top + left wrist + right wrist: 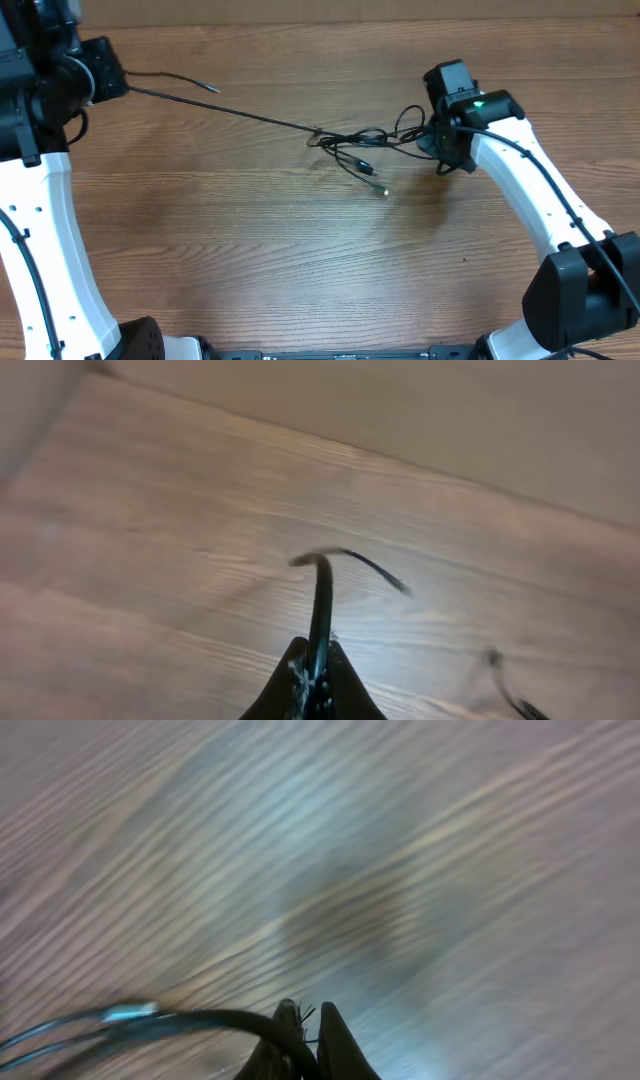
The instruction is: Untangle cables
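Table: You are looking down on a wooden table (250,260) with a brown grain that fills the overhead view.
Left arm: Your white left arm (40,230) rises along the left edge and ends in black parts at the far left corner.
Right arm: Your white right arm (530,190) comes from the near right corner and reaches in toward the middle right of the table.
Left gripper: Your left gripper (122,84) sits at the far left. In the left wrist view it (318,665) is clenched on one cable, which comes up from between the fingers and bends over to the right.
Right gripper: Your right gripper (445,152) is just right of the tangle. In the blurred right wrist view it (305,1030) is pinched closed, with a cable curving in from the left to the fingers.
Cables: The thin black cables (360,140) lie in the middle right of the table, between the two grippers.
Strand: One long strand (220,108) runs straight from the left gripper to the tangle.
Knot: The strands cross in a small knot (320,137) at the tangle's left end, with loose loops on its right, touching the right gripper.
Plugs: Two short ends with small plugs (372,183) trail toward you from the tangle.
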Motion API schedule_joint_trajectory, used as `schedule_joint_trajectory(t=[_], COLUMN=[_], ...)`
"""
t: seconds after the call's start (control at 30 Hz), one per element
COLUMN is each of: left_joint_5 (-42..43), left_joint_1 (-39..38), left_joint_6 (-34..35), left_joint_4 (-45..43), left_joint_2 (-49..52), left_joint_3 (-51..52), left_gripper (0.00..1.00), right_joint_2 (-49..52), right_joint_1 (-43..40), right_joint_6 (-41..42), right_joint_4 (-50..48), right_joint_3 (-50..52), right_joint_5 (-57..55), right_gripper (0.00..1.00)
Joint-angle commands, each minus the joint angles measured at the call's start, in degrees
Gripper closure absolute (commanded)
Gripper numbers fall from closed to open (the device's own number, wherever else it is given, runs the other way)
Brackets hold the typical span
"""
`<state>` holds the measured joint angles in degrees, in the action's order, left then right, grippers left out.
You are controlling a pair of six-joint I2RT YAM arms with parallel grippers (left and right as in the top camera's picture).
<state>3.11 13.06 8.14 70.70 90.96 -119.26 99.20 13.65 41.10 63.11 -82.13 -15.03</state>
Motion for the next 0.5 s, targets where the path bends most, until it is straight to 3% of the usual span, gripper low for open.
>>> schedule_joint_trajectory(t=[0.0, 0.37, 0.47], left_joint_5=[-8.1, -8.1, -4.8], left_joint_1=[3.3, 8.3, 8.3], left_joint_6=[4.9, 10.6, 11.6], left_joint_4=[-0.9, -1.0, -0.8], left_joint_2=[-1.9, -1.9, -1.9], left_joint_3=[-1.4, -1.4, -1.4], left_gripper=[0.96, 0.96, 0.96], right_joint_2=[-0.9, -0.9, -0.9], right_joint_1=[-4.3, -12.0, -12.3], right_joint_6=[-0.7, -0.8, -1.1], right_joint_4=[1.1, 2.4, 1.8], right_joint_3=[-1.5, -1.5, -1.5], right_joint_5=[-8.6, -8.4, -2.9], right_gripper=[0.96, 0.96, 0.96])
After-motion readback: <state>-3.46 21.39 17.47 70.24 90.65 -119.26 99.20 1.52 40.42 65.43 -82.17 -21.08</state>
